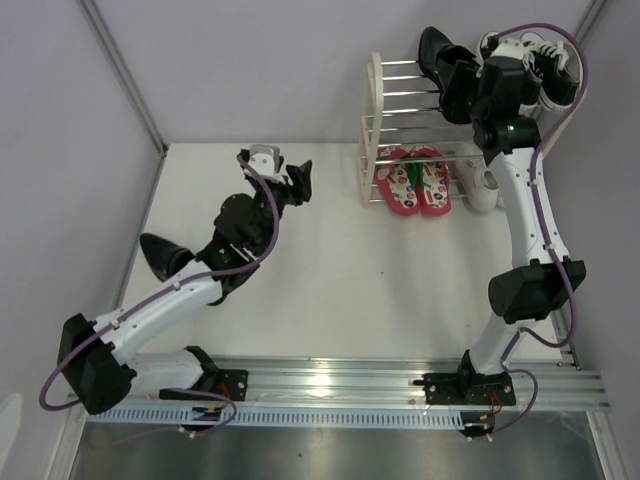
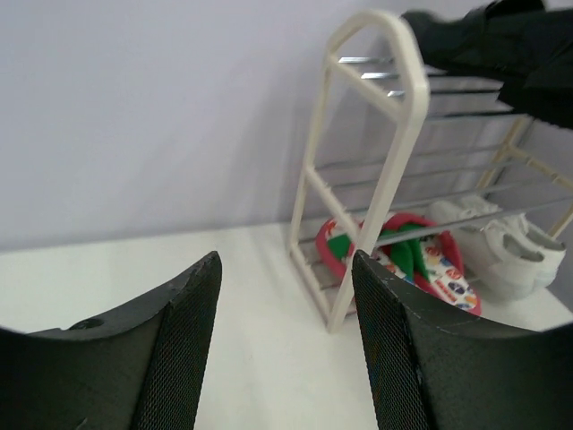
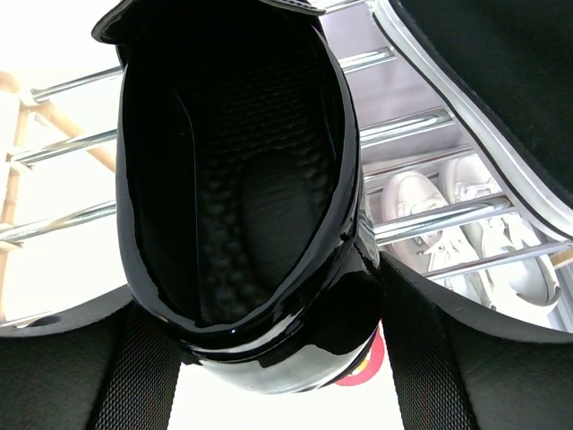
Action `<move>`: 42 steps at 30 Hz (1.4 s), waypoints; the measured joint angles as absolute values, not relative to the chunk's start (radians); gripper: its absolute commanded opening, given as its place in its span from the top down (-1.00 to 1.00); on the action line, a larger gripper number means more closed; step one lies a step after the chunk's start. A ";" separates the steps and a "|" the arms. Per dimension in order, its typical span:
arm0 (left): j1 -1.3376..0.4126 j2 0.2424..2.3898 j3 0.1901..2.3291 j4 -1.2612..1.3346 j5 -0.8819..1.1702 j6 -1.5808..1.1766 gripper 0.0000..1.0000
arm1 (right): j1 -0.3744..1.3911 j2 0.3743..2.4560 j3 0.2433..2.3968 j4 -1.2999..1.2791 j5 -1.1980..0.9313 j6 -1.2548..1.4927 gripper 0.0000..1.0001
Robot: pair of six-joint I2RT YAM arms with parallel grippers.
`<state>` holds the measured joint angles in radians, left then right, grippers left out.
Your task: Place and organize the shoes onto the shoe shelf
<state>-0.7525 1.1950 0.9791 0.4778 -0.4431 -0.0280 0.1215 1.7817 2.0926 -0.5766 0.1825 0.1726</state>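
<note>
The shoe shelf (image 1: 375, 100) stands at the back right. One glossy black dress shoe (image 1: 438, 55) lies on its top bars. My right gripper (image 1: 465, 88) is shut on that shoe's heel; the right wrist view shows the shoe (image 3: 242, 179) pressed between both pads (image 3: 134, 367). Red flip-flops (image 1: 412, 182) and white sneakers (image 1: 482, 185) sit on the lower tier. The other black dress shoe (image 1: 162, 255) lies on the table at the left, beside my left arm. My left gripper (image 1: 298, 182) hovers open and empty left of the shelf, facing its white side frame (image 2: 394, 116).
Black canvas sneakers (image 1: 545, 70) with white soles occupy the right end of the top tier, close against my right wrist. White walls enclose the table at the back and sides. The arms' base rail (image 1: 330, 380) runs along the near edge.
</note>
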 measured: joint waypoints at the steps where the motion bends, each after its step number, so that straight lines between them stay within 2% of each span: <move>1: -0.752 1.184 0.974 0.443 -0.454 -0.042 -0.29 | 0.127 1.782 2.093 -0.576 0.194 0.173 0.07; 4: -0.752 1.134 0.946 0.337 -0.488 -0.086 -0.36 | 0.141 1.784 2.093 -0.575 0.220 0.172 -0.21; 5: -0.752 1.113 0.934 0.304 -0.497 -0.101 -0.41 | 0.145 1.786 2.093 -0.575 0.226 0.172 -0.41; 7: -0.752 1.066 0.918 0.240 -0.522 -0.130 -0.50 | 0.150 1.788 2.099 -0.579 0.236 0.172 -0.58; 8: -0.752 1.042 0.914 0.206 -0.532 -0.142 -0.66 | 0.152 1.790 2.106 -0.587 0.239 0.173 -0.87; 9: -0.752 1.018 0.912 0.173 -0.545 -0.152 -0.73 | 0.154 1.791 2.111 -0.595 0.239 0.176 -0.99; 11: -0.752 0.976 0.912 0.110 -0.566 -0.183 -0.91 | 0.161 1.789 2.117 -0.611 0.239 0.174 -0.98; 13: -0.751 0.933 0.915 0.028 -0.585 -0.214 -0.98 | 0.168 1.782 2.120 -0.625 0.237 0.169 -0.99; 17: -0.713 0.895 0.991 -0.229 -0.591 -0.334 -0.98 | 0.188 1.742 2.134 -0.681 0.226 0.148 -0.99; 24: -0.484 0.781 1.055 -0.636 -0.551 -0.551 -0.99 | 0.302 1.499 2.118 -0.741 0.218 0.106 -0.99; 30: -0.304 0.662 1.056 -0.973 -0.578 -0.725 -0.97 | 0.539 1.196 1.873 -0.677 0.184 0.108 -0.98; 31: -0.274 0.647 1.050 -1.011 -0.583 -0.756 -0.91 | 0.582 1.168 1.819 -0.651 0.174 0.116 -0.99; 35: -0.180 0.612 0.980 -1.096 -0.589 -0.876 -0.79 | 0.700 1.205 1.647 -0.571 0.102 0.158 -0.99; 42: -0.073 0.681 0.809 -1.123 -0.573 -1.081 -0.69 | 0.797 1.433 1.420 -0.513 -0.043 0.243 -0.98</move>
<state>-0.0731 0.6811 0.8089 -1.1233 -0.5732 -1.0809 0.7975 1.4330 1.4200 -0.5125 -0.0433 0.2428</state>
